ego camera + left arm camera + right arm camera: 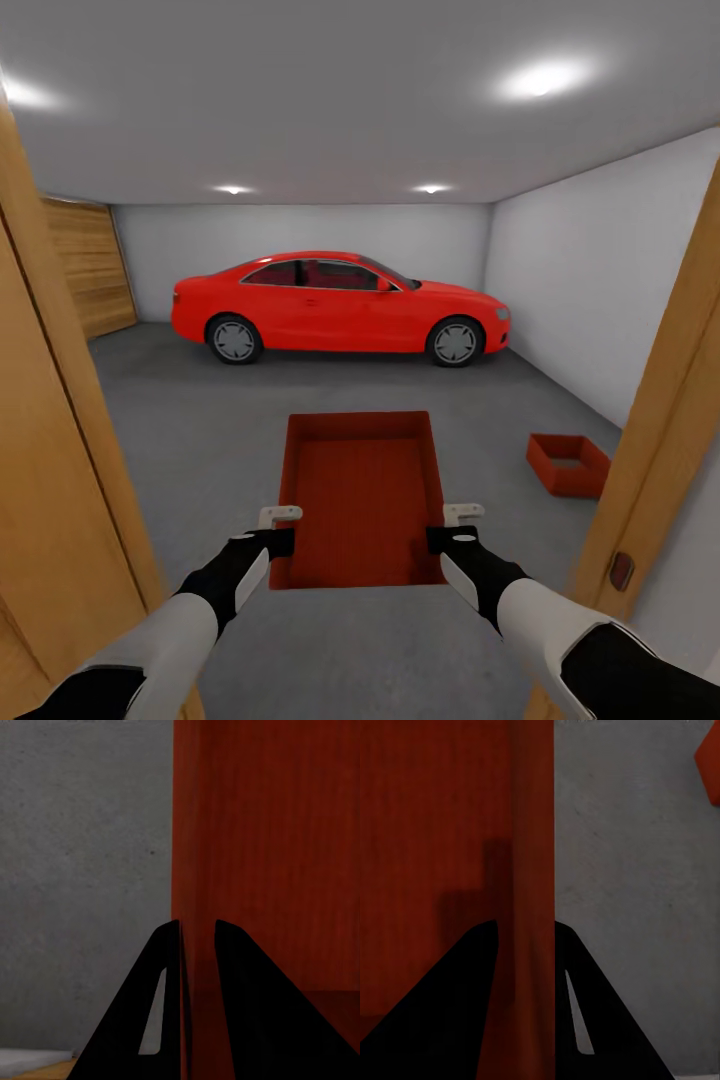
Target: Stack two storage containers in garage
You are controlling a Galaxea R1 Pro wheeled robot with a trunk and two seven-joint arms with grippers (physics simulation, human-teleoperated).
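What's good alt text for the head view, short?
Both grippers, left and right, hold an orange-red container by its side walls in a garage doorway; a second container sits on the grey floor, red car behind.

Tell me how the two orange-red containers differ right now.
The held container is off the ground, gripped on its side walls by the left gripper and right gripper; the second container sits alone on the grey concrete floor. The held container lines up straight ahead of the robot; the second container lies farther off to the right, turned at an angle. Both are red, rectangular and open-topped.
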